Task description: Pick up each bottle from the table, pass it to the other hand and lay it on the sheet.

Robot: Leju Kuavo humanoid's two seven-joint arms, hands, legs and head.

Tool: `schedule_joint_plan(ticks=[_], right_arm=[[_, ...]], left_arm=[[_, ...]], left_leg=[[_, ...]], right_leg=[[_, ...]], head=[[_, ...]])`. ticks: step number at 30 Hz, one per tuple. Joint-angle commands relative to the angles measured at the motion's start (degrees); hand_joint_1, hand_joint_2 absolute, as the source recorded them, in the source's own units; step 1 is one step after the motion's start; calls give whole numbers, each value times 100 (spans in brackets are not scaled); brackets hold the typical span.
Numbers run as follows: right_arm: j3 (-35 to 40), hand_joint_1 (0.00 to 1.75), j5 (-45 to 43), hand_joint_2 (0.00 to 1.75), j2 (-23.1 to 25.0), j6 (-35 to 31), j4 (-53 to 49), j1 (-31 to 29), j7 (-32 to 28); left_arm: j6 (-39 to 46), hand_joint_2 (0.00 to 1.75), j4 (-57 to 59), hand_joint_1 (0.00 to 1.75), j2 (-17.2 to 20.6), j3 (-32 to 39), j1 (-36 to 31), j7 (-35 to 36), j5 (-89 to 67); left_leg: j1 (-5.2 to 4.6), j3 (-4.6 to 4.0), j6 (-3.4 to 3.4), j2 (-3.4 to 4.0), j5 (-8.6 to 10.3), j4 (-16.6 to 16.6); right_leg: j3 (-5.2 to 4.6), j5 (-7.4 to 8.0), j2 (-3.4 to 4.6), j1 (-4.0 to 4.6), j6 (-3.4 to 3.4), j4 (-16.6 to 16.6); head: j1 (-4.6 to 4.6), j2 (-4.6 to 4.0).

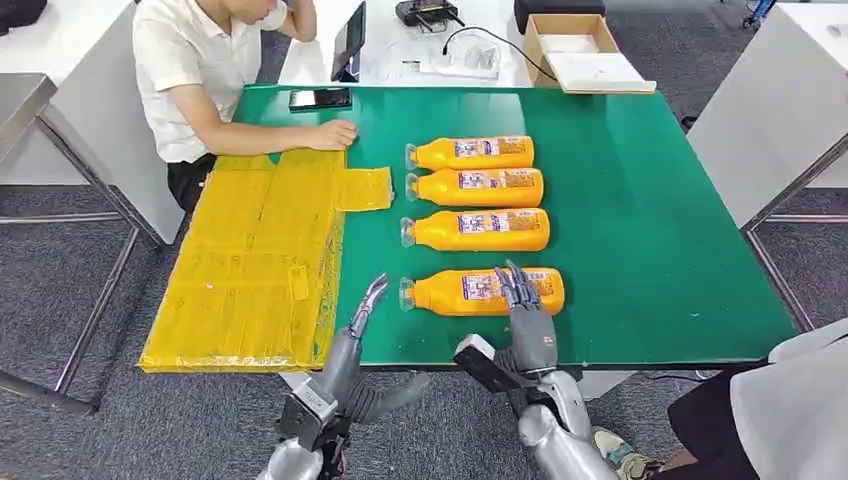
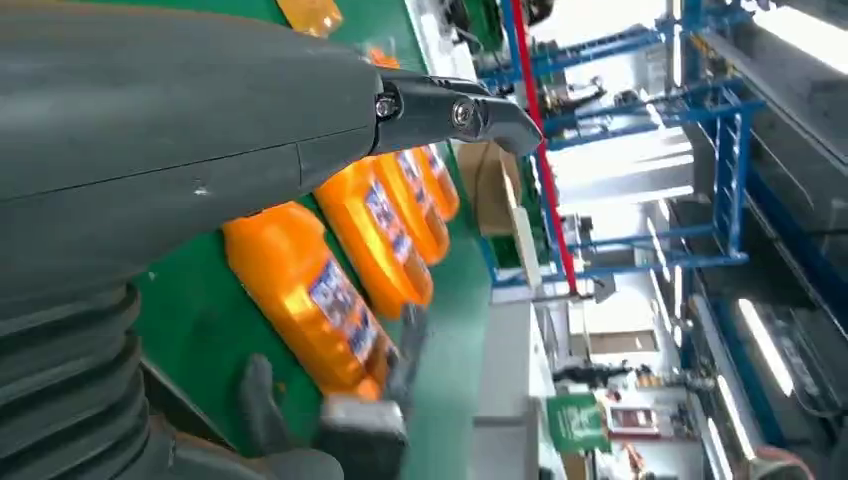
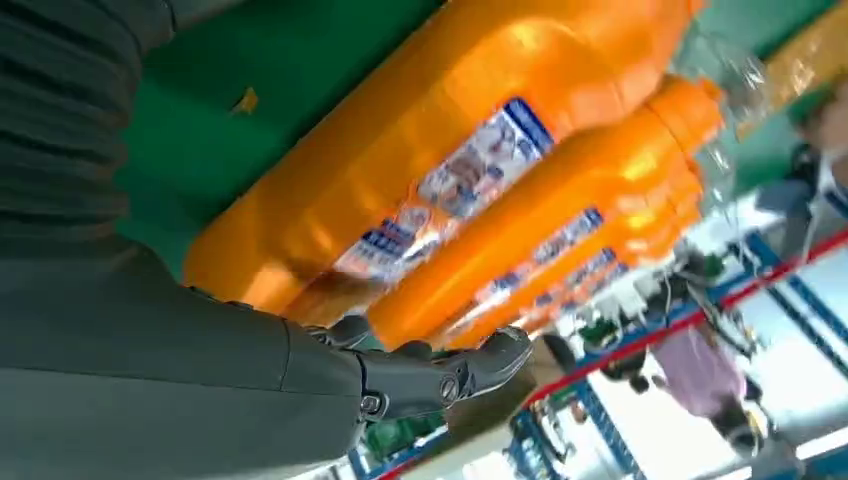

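From the head view, four orange bottles lie on their sides in a row on the green counter [image 1: 640, 250], caps pointing toward the yellow sheet [image 1: 250, 265]. They lie flat, so they will not roll far or tip over. The sheet covers the counter's left part and reaches its near edge, so the left side is probably where bottles end up. The nearest bottle [image 1: 480, 291] is the one closest to the robot, which is likely why it goes first. The right robot hand [image 1: 524, 300] reaches over the label end of this bottle, fingers spread across its top. I cannot tell here if it squeezes yet. The left robot hand [image 1: 366, 305] waits just beside the bottle's cap, between the bottle and the sheet. Its fingers are open and hold nothing. It seems ready to take the bottle. A person [image 1: 210, 70] sits at the far side with a hand resting on the sheet's far end.

In the left wrist view, the left robot hand [image 2: 440, 112] is bare, with the bottles lined up beyond it.

In the right wrist view, the right robot hand [image 3: 420, 375] is spread open over the nearest bottle [image 3: 420, 180] and does not grip it yet. The bottle lies on the counter.
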Motion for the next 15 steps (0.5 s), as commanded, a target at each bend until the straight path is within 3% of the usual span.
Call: schedule_joint_plan(ticks=[1,5,15], right_arm=[[651,0,551,175,-179,214,990,-753,426],[1000,0,1157,175,-188,221,761,-899,861],[1154,0,1381,175,-248,276,608,-848,1019]], left_arm=[[-92,175,388,0,91,-227,-296,13,25],[-161,175,235,0,112,-245,-264,124,-2],[-255,175,204,0,115,-207,-238,202,41]], left_leg=[[5,27,-11,20,-12,-3],[4,21,-13,28,-13,5],[2,19,-9,14,-9,-3]], right_leg=[[23,-7,10,6,-13,-4],[15,-7,16,6,-14,5],[15,-7,5,4,-10,0]], head=[[0,0],[0,0],[0,0]])
